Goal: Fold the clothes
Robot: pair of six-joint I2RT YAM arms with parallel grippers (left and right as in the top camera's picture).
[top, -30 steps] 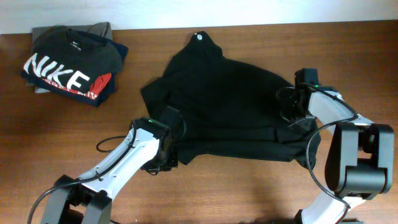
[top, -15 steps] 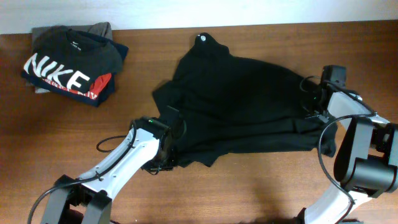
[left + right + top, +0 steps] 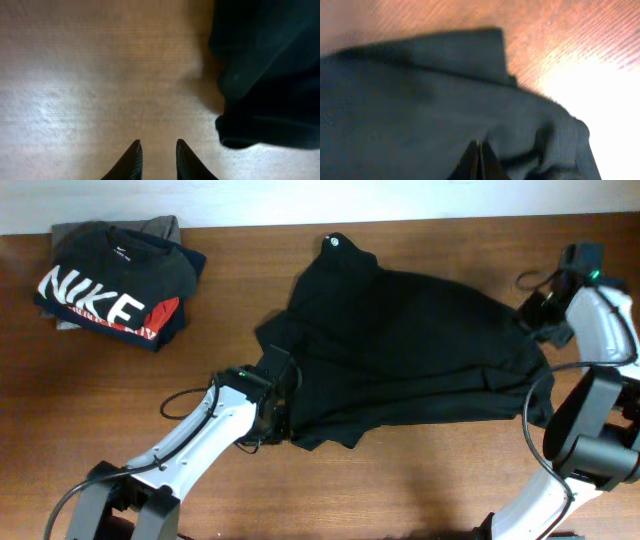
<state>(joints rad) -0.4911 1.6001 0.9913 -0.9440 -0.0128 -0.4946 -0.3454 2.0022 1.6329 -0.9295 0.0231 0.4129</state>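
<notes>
White "NIKE" lettering (image 3: 92,297), large, across front of black T-shirt (image 3: 125,258)

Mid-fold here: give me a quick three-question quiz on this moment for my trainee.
1. True or false: the right claw is shut on the black top.
2. Between the fingertips of the left claw is: A) black fabric B) nothing C) a white tag
3. In the overhead view, which corner holds the NIKE T-shirt?
Key: 1 false; 2 B; 3 top left.
</notes>
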